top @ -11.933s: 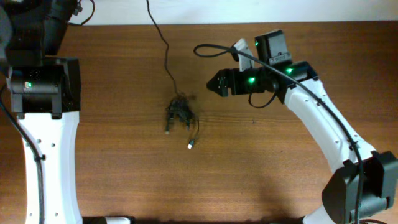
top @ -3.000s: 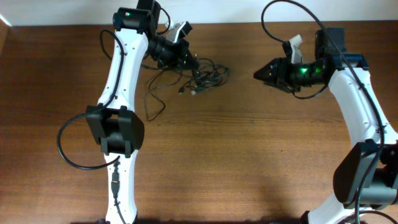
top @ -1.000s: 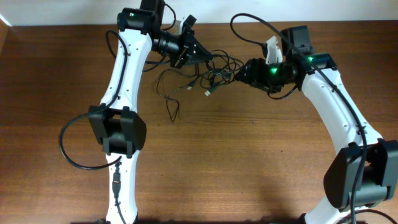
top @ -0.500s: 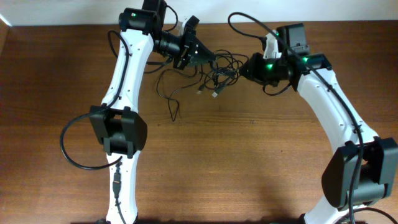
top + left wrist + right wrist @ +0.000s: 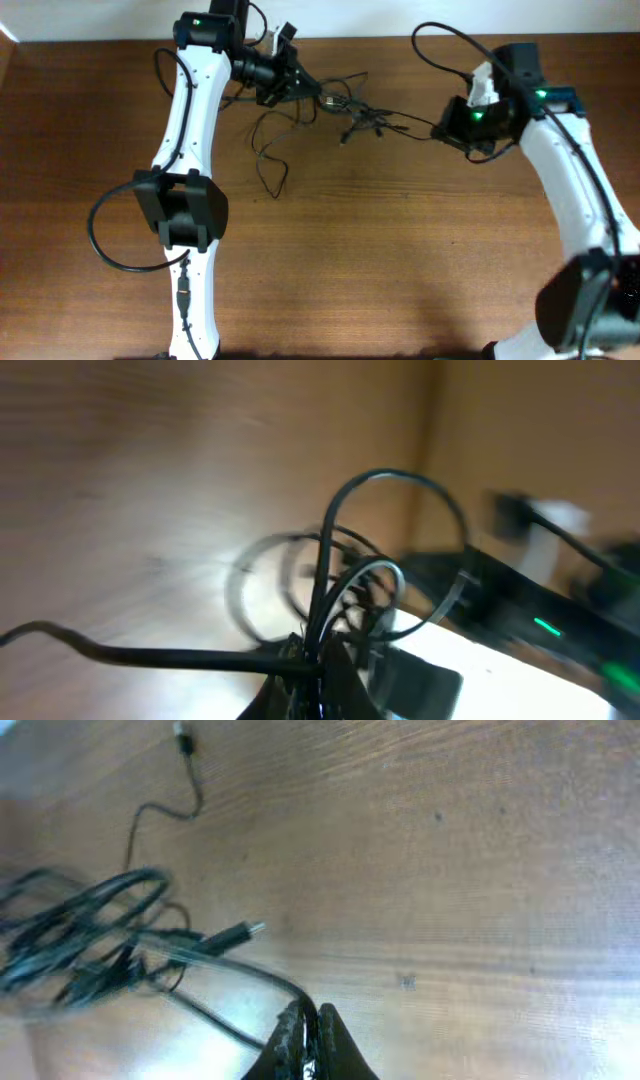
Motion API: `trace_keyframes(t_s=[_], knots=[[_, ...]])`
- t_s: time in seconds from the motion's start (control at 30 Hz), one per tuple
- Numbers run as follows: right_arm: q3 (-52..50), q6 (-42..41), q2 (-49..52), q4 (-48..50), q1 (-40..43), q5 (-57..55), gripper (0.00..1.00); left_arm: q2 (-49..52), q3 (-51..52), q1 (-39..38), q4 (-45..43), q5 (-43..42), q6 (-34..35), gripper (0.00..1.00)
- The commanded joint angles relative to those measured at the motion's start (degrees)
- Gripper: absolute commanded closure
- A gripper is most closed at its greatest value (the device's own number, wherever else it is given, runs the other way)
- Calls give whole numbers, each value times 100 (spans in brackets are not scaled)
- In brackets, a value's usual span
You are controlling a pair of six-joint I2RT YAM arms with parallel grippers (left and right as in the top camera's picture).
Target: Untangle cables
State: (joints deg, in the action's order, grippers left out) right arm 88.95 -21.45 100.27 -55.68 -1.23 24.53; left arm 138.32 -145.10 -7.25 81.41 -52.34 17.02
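The cables, thin black flexible cords, form a loose tangle near the far edge of the brown wooden table. They lie between the two grippers, and one slack loop trails toward the near side.

The white-and-black left arm extends along the left side of the table to the tangle. The white-and-black right arm reaches in from the right.

The left gripper is fully closed, with its jaws pinching several cords at the left end of the tangle. In the left wrist view, these cords rise in loops from the pinch point.

The right gripper is fully closed on two strands of cord. These strands run from the closed fingertips to the tangle.

A small dark plug with a silvery tip sits just beside the bundle.
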Motion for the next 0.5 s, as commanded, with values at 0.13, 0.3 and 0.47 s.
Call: trace_keyframes(t_s=[0.13,0.3,0.47], knots=[[-20,260,-933,-1104,761,-1338,96,-131,-90,372,-31,2542,9,100],[-20,262,-1163,-1178,798,-960,96,-131,-87,352,11,2601,7,100],[-22,264,-1141,-1115,487,-667,94,-131,-90,323,11,1604,2,100]])
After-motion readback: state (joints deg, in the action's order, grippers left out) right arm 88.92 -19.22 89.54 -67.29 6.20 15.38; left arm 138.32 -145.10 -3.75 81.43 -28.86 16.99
